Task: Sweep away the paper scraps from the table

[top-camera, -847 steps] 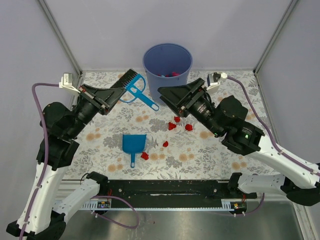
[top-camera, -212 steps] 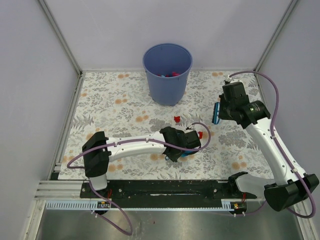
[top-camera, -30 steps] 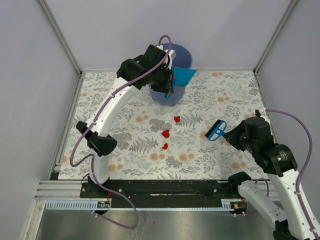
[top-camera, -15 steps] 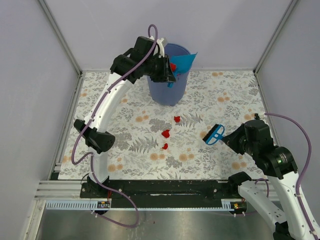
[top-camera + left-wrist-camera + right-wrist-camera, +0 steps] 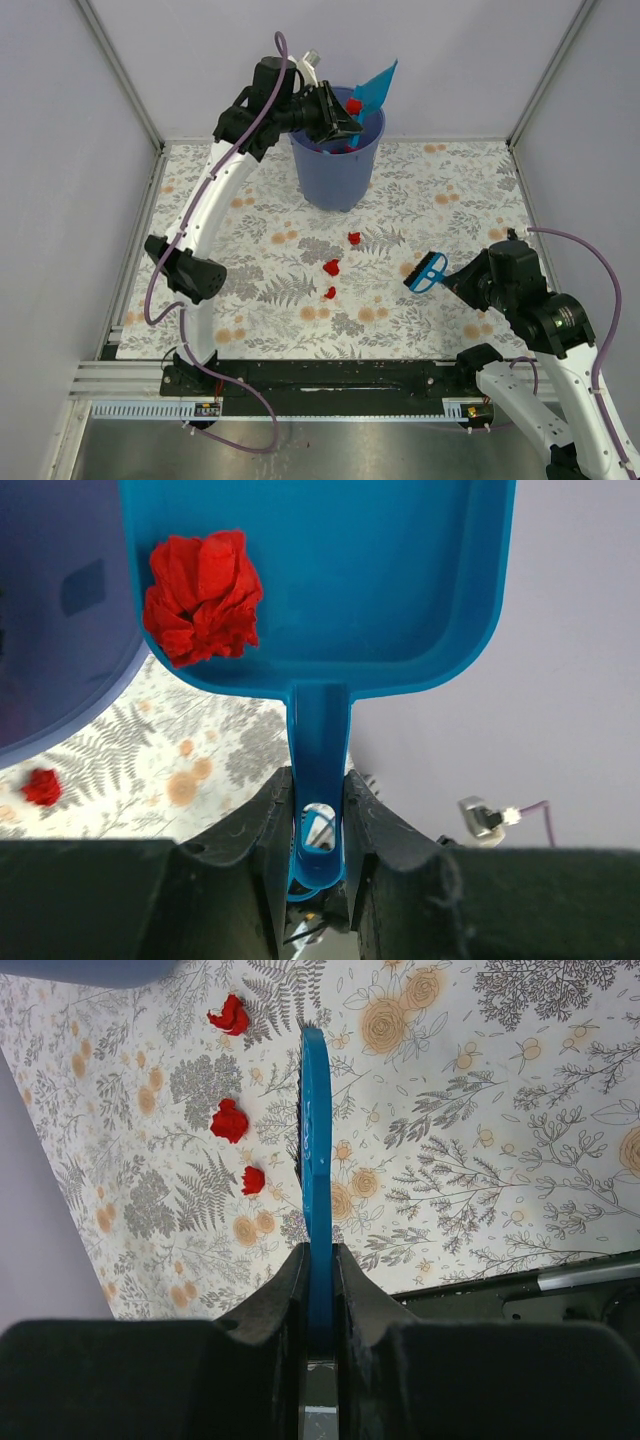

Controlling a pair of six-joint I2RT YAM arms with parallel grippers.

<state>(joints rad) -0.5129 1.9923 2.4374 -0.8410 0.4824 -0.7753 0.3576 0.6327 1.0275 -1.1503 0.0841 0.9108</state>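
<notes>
Now | three paper scraps (image 5: 332,267) on table (image 5: 159,201) | one in dustpan (image 5: 330,570) | left pincer (image 5: 318,815) grips dustpan | right pincer (image 5: 318,1265) grips brush (image 5: 316,1140)

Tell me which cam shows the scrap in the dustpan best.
Left wrist: the scrap sits in a dustpan corner, close up. Top external shows a small red speck above the bucket. Right wrist misses it.

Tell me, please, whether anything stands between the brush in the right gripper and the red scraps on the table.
Nothing visible does. The right gripper holds the brush to the right of the three paper scraps, and only printed table lies between them.
</notes>
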